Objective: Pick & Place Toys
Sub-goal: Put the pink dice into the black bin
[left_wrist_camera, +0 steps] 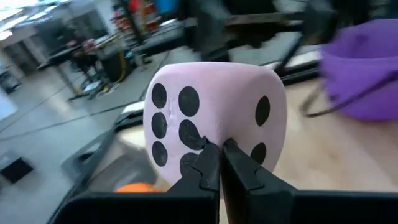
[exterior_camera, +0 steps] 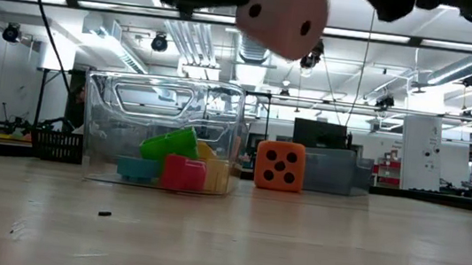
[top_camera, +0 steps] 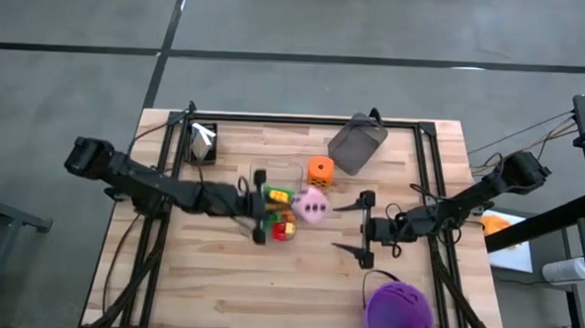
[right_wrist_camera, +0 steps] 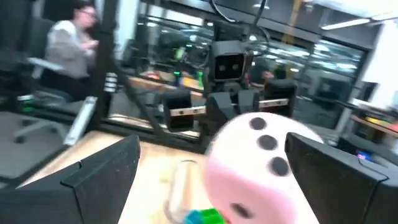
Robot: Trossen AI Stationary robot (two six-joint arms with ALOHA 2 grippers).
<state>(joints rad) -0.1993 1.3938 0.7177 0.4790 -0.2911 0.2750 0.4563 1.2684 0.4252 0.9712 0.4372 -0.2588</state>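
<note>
A pink dotted die [top_camera: 313, 206] is held up in the air; in the low view [exterior_camera: 282, 13] it hangs high above the table. My left gripper [top_camera: 295, 207] reaches in from the table's left over the clear tray [exterior_camera: 164, 133] and is shut on the die. The tray holds green, teal, red and yellow bricks [exterior_camera: 170, 162]. An orange dotted die [top_camera: 320, 169] stands on the table beside the tray. My right gripper [top_camera: 357, 226] is open and empty just right of the pink die, which shows between its spread fingers [right_wrist_camera: 261, 168]. My left gripper pinches the pink die between its two fingertips [left_wrist_camera: 211, 163], at the lower part of the edge where two dotted faces meet [left_wrist_camera: 217, 134]. The fingers come level from the table's left. The die is lifted clear of the table and the tray.
A grey bin [top_camera: 358, 144] stands at the far edge, right of centre. A purple bucket [top_camera: 398, 312] stands at the near right. A black basket with a grey and white thing in it stands at the far left. A person [right_wrist_camera: 68, 43] sits in the room beyond the table.
</note>
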